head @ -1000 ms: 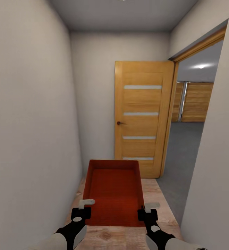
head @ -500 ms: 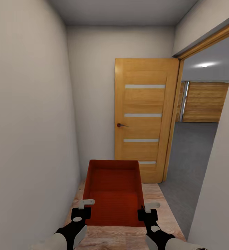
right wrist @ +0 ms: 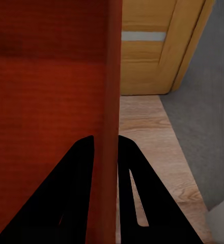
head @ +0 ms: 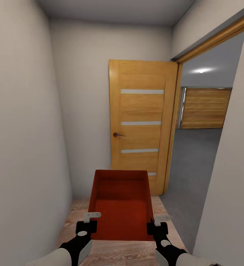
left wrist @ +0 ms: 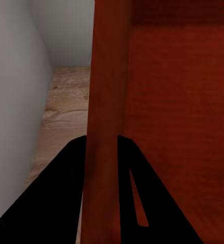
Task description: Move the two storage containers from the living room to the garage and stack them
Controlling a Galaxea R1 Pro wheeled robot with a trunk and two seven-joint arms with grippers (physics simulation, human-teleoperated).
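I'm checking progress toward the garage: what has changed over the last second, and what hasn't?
The view has shifted: the wooden door and the doorway to the grey floor now sit further left and look nearer, so the camera moved, not the things. The red box stays held in front, the left tool and right tool each still clamped on a side wall, over the wood planks.
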